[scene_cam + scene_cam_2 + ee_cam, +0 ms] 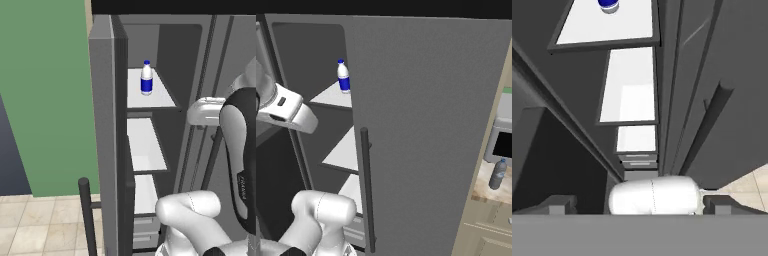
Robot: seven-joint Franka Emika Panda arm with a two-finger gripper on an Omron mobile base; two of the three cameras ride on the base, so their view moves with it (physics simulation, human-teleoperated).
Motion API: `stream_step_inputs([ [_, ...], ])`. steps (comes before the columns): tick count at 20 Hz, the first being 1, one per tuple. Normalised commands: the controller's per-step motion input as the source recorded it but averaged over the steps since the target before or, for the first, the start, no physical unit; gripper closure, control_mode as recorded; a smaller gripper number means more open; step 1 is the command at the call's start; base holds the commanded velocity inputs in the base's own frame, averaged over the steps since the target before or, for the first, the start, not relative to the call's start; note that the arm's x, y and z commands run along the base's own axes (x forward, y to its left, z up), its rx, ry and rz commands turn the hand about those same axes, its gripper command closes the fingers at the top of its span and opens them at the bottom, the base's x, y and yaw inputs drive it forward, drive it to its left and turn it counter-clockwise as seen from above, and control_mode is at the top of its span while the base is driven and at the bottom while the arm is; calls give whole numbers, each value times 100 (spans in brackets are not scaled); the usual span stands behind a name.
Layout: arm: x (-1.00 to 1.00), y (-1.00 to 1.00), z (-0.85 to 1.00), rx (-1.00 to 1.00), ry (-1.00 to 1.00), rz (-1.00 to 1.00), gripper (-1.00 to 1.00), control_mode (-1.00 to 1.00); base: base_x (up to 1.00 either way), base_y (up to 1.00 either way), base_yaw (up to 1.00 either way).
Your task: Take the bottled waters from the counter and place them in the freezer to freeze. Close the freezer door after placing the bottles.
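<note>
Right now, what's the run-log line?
white bottle: top freezer shelf | grey bottle: on counter | tool: open, empty

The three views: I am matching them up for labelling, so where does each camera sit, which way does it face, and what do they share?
Left base view: behind the arm's left, facing the open freezer; white arm links lower right.
Right base view: behind its right, facing the plain grey door and counter; arm at left.
Hand view: on the hand, looking down the freezer shelves; open pincer at bottom.
Shared: the white bottle on the top shelf.
</note>
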Motion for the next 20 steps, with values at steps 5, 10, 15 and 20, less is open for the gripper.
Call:
stream_step_inputs([
  [5, -15, 0, -39, 0, 33, -7, -100, -100, 0, 0, 0],
  [10, -13, -4, -52, 0, 20, -2, -100, -100, 0, 0, 0],
  [15, -4, -5, -41, 0, 17, 0, -100, -100, 0, 0, 0],
  [20, -5, 0, -44, 0, 14, 0, -100, -100, 0, 0, 0],
])
